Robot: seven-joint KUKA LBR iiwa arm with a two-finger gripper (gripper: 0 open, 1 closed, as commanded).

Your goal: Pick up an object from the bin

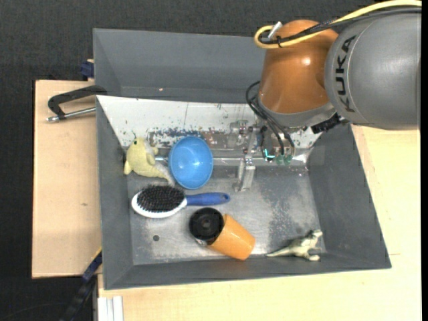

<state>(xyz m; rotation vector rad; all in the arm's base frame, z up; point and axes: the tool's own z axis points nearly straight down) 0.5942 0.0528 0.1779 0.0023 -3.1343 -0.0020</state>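
We are looking down into a grey metal bin [115, 212]. At its left, a pale yellow soft toy [139, 159] is lying against a round blue plastic bowl [190, 161]. Below them a hairbrush [160, 201] with a white head, black bristles and a blue handle is lying flat, and an orange plastic cup [231, 238] is resting on its side. The gripper [246, 178] is hanging just right of the bowl over bare floor, apparently not touching it. We cannot tell whether it is spread or pressed together. A small tan dinosaur figure [299, 247] is lying near the front right corner, well apart.

Robotics lab, KUKA arm [384, 65], grey bin [174, 62]
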